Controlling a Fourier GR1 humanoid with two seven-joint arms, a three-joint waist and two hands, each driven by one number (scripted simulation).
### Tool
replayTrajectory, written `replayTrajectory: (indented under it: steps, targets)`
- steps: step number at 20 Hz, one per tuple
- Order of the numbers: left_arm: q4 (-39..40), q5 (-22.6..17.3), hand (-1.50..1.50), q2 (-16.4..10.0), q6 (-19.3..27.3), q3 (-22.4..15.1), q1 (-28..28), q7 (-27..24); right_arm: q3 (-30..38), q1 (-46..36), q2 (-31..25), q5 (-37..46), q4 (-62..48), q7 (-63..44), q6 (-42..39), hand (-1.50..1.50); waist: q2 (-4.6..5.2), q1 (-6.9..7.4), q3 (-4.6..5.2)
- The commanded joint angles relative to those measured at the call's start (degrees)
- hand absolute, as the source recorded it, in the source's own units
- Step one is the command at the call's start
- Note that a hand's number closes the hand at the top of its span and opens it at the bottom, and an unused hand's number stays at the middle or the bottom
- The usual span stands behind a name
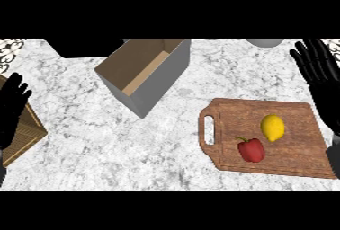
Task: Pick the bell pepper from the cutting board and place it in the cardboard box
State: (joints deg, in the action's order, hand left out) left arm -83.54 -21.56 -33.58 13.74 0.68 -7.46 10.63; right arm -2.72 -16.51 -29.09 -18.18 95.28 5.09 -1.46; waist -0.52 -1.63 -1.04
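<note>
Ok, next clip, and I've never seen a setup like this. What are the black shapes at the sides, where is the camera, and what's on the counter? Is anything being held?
There is one picture, taken from the robot's head and looking steeply down at a marble counter. The black shapes are its two hands: the left hand at the left edge and the right hand at the upper right. Both are open, fingers up, resting, and neither holds anything. On the counter are an open cardboard box and a wooden cutting board. A red bell pepper and a yellow lemon lie on the board.
</note>
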Motion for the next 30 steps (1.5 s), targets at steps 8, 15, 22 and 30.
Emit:
replayTrajectory:
  steps: [8,15,22,30]
  targets:
    - [3.4,11.7,0.00,-3.8,1.0,-4.7,2.2,-3.9,-7.7,-1.5,-19.8,20.4,5.9,7.9,-18.0,-1.50,-0.62,1.97,1.81]
    - [7.3,17.8,0.00,0.6,5.7,-7.7,2.0,-7.4,-8.1,11.1,-13.5,18.0,-17.1,42.1,-23.1,-1.50,1.33,1.68,0.79]
    - [9.4,18.8,0.00,0.9,4.0,-6.8,1.9,-9.3,-9.1,1.9,-17.6,33.3,-24.9,51.5,-15.0,-1.50,0.75,2.16,1.01]
    - [10.9,19.5,0.00,1.5,3.3,-6.2,0.3,-7.7,-19.1,-3.4,-21.1,49.8,-17.6,38.2,-15.4,-1.50,0.54,1.85,1.09]
